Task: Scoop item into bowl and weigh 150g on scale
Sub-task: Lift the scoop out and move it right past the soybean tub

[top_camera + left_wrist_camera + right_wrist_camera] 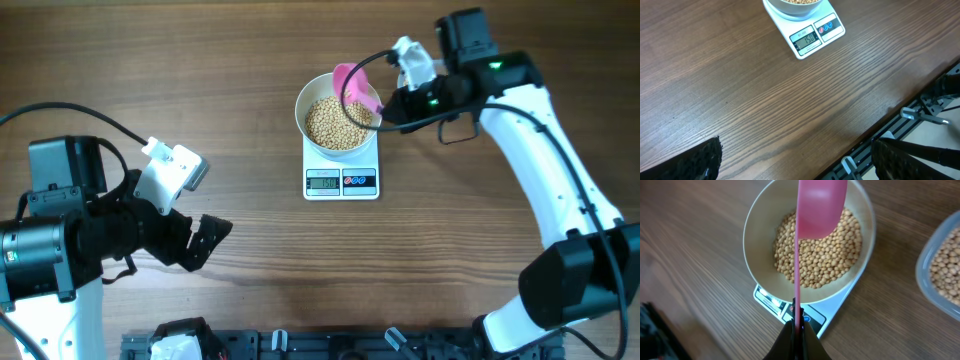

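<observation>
Pink scoop point(821, 205) above beans point(815, 260) in bowl point(757, 237)

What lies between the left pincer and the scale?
Only bare wooden table, seen in the left wrist view, separates the left pincer from the scale.

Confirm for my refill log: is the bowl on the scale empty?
No, tan beans lie in the bowl beneath the pink scoop.

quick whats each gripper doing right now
left gripper: open, holding nothing.
right gripper: shut on the pink scoop by its handle, scoop head over the bowl.
</observation>
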### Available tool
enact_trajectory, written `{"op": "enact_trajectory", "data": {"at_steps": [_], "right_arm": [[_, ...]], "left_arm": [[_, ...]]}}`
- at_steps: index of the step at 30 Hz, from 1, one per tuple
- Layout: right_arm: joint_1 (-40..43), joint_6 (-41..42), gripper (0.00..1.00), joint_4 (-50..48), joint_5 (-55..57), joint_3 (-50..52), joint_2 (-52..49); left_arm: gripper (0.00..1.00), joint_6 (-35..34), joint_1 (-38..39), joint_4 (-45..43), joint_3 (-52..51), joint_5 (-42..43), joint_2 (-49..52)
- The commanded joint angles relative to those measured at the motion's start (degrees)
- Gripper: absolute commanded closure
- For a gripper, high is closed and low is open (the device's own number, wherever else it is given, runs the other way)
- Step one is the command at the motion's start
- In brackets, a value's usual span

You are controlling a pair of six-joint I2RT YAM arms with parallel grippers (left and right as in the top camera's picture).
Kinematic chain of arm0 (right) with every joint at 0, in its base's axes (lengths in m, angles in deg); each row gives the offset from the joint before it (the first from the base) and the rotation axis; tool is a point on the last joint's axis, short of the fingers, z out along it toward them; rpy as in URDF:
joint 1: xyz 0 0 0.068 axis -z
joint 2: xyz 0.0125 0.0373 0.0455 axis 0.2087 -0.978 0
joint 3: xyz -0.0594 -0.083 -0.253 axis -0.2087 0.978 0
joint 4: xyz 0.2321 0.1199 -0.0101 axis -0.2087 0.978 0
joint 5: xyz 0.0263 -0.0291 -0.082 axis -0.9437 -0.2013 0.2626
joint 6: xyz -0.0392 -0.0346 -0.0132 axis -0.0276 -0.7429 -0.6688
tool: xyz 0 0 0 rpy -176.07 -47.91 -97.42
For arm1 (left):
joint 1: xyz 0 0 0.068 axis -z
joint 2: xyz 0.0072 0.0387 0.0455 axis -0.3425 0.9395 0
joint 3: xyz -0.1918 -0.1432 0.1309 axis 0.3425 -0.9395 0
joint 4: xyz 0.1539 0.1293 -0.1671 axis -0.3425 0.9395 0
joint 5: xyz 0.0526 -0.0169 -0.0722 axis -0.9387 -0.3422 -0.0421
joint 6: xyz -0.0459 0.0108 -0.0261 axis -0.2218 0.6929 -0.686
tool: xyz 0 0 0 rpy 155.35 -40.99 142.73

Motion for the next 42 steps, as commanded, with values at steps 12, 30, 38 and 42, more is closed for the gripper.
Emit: {"op": "enact_trajectory", "data": {"at_steps": [12, 30, 38, 42], "right_arm": [[18.91, -3.45, 0.96, 2.01, -12.61, -1.31, 2.45], [14.67, -9.77, 0.96, -2.05, 31.26, -1.16, 2.32], [5.07, -13.64, 0.96, -4.07, 45.94, 0.68, 2.32], [3.48, -14.23, 0.96, -4.81, 46.64, 4.61, 2.32]], "left_arm": [[0.0, -0.81, 0.17, 0.07, -0.37, -0.13, 0.0], [0.0, -0.79, 0.17, 0.07, -0.37, -0.13, 0.0], [0.0, -0.81, 0.17, 0.09, -0.37, -0.13, 0.0], [0.0, -0.79, 0.17, 0.07, -0.37, -0.13, 0.0]]}}
